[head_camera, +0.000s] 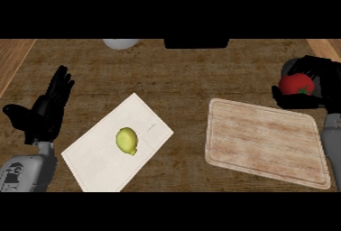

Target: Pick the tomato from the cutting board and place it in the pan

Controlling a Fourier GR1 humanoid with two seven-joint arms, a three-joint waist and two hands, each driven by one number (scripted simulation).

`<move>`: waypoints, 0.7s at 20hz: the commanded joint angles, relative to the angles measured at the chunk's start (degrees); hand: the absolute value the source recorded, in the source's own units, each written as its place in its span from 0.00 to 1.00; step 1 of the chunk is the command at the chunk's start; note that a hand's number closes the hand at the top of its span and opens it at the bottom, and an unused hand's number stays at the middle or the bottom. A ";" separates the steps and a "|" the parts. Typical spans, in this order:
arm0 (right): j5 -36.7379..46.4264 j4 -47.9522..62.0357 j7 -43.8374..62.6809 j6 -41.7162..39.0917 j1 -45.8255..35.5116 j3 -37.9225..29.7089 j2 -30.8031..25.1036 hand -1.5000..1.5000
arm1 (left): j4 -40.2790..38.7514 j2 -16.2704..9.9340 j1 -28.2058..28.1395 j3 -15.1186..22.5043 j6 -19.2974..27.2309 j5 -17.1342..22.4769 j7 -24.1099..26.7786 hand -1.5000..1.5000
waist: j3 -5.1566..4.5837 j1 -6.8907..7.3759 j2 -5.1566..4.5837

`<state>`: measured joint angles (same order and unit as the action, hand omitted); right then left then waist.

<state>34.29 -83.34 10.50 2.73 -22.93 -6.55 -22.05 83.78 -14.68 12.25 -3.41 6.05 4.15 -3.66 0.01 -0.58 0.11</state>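
From my seat I see the right hand (307, 85) curled over the tomato (296, 84), hiding its upper and right side and most of a dark round thing (292, 66) beneath, while a white object (120, 43) and a black one (196, 43) are cut off at the bench's far edge.

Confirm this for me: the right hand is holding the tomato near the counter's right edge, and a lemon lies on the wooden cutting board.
One thing is wrong. The lemon lies on the white board at left, not on the wooden cutting board, which holds nothing. The head view shows this. The right hand does hold the tomato near the right edge.
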 commanded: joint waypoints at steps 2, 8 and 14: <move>-4.06 11.93 -7.03 -0.27 -4.08 -8.95 -6.15 1.00 | 3.17 0.83 -1.81 0.82 -0.89 -0.01 -0.68 0.50 | 0.03 1.13 -0.21; -1.14 37.83 -23.26 8.31 -10.68 -13.63 -11.75 1.00 | -1.93 1.37 3.24 0.56 -0.44 -0.76 -0.39 0.50 | 0.16 2.58 -1.05; 5.05 52.34 -28.11 19.63 -14.42 -14.57 -15.29 1.00 | -0.91 0.76 4.22 0.97 -2.57 0.03 -0.35 0.50 | 0.30 4.38 -1.73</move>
<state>37.16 -40.55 -13.17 16.03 -34.93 -19.69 -35.92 83.17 -12.63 15.53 -1.59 5.40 3.11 -4.22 0.22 2.80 -1.23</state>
